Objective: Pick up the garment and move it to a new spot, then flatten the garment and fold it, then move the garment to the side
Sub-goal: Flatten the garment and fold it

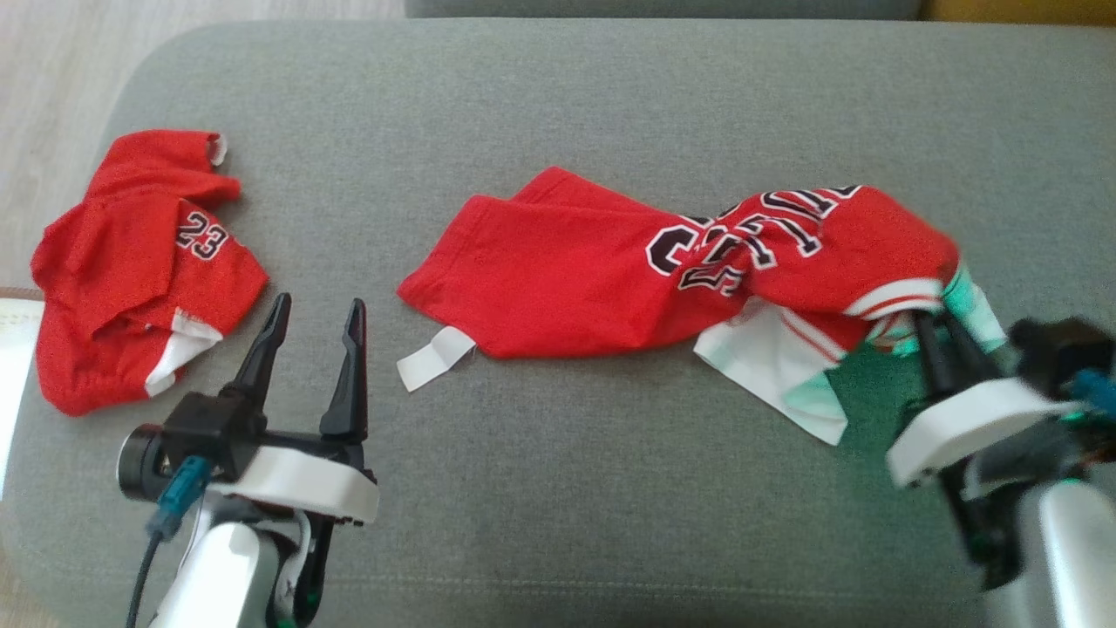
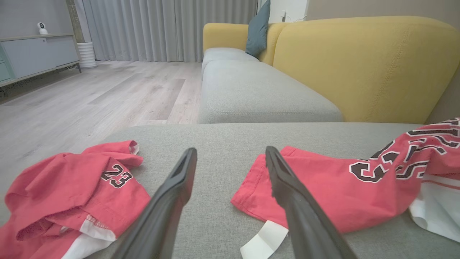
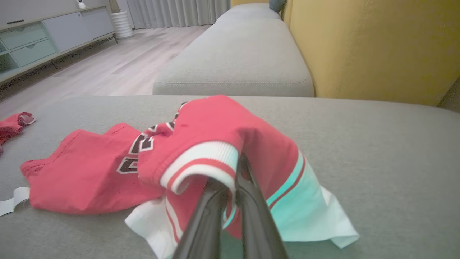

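We find the jersey (image 1: 575, 279) on the grey cushion (image 1: 558, 105), lying from the middle across to the right. Its left half lies flat, plain red, with a white label (image 1: 433, 358) sticking out from the lower edge onto the cushion. Its right half is bunched and twisted, with black-and-white lettering and numerals creased across the folds. A white panel with red stripes spreads out from under the bunched part, toward the near edge of the cushion.

The right gripper (image 1: 937, 323) is at the jersey's right end. In the right wrist view its two fingers (image 3: 251, 201) are pressed together on the cloth, and the white-and-red striped band drapes over their tips. The fabric humps up over the fingers there. The rest of the jersey rests on the cushion.

The left gripper (image 1: 318, 305) holds nothing, and its fingers stand wide apart. It sits over bare cushion between the jersey and the shorts (image 1: 139, 262), touching neither. The label lies just beside its right finger.

The shorts, red with the number 23 and white trim, lie crumpled at the cushion's left end, well apart from the jersey.

A yellow backrest (image 2: 359, 64) stands behind the cushion, with pale wood floor (image 2: 90, 100) to the left.
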You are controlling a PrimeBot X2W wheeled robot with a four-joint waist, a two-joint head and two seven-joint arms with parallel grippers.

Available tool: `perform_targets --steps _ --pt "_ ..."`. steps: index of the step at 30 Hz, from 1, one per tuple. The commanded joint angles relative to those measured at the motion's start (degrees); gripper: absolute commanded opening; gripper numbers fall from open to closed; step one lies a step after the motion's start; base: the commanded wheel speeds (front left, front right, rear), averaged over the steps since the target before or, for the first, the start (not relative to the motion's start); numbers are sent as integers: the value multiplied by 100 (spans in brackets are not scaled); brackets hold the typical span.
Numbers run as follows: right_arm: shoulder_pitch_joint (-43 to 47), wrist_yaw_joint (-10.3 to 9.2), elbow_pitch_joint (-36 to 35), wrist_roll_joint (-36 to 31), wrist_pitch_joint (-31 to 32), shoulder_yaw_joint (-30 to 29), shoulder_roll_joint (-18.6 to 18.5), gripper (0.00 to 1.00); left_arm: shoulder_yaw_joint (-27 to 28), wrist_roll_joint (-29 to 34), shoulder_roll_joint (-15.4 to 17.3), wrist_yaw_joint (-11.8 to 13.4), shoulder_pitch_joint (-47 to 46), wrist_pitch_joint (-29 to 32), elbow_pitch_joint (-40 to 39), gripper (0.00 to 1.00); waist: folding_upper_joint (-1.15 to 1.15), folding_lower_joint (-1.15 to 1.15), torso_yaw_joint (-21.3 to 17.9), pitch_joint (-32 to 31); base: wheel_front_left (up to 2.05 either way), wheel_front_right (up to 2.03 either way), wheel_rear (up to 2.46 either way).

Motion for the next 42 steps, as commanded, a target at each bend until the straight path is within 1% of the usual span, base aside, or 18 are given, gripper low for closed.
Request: perform_targets --steps 1,5,7,8,11,16,22,23,24,29,33,36,39,42 --pt "-363 24 -367 -52 134 -11 -204 0 256 109 32 -16 -285 -69 -218 100 0 0 -25 33 0 0 0" --pt "-639 24 -515 -41 462 -244 -599 0 284 160 -10 -61 -364 -69 -251 100 0 0 -23 155 0 0 0" --pt "-838 24 -488 20 572 -340 -790 0 289 190 -35 -92 -427 -69 -264 100 0 0 3 249 0 0 0" --pt "-838 24 -488 20 572 -340 -790 0 289 190 -35 -92 -427 -69 -264 100 0 0 3 249 0 0 0" --pt "-1189 24 -344 104 692 -390 -1055 0 300 235 -80 -144 -552 -69 -293 100 0 0 67 434 0 0 0" --pt "-1909 24 215 251 693 -258 -1492 0 317 325 -198 -233 -804 -69 -345 100 0 0 238 808 0 0 0" --pt "-2758 24 1326 452 231 130 -1845 0 381 434 -343 -347 -1047 -69 -348 100 0 0 366 1184 0 0 0" --pt "-2862 24 1529 464 143 214 -1882 39 388 456 -362 -369 -1077 -69 -340 100 0 0 372 1221 0 0 0" --pt "-2951 24 1723 488 41 283 -1887 100 399 478 -381 -388 -1099 -69 -328 100 0 0 372 1241 0 0 0" --pt "-3083 24 2426 522 -498 413 -1784 100 477 564 -444 -462 -1115 -69 -284 100 0 0 292 1230 0 0 0" --pt "-2838 24 2571 547 -807 347 -1653 100 540 620 -455 -513 -1031 -69 -253 100 0 0 159 1100 0 0 0" --pt "-2537 24 2371 541 -1034 148 -1548 100 597 657 -447 -530 -947 -69 -226 100 0 0 55 974 0 0 0" --pt "-2144 24 1938 484 -1216 -56 -1367 100 659 680 -438 -534 -842 -69 -203 100 0 0 -31 821 0 0 0" --pt "-1700 24 1355 411 -1309 -205 -1120 100 702 704 -427 -541 -731 -69 -181 100 0 0 -83 635 0 0 0"
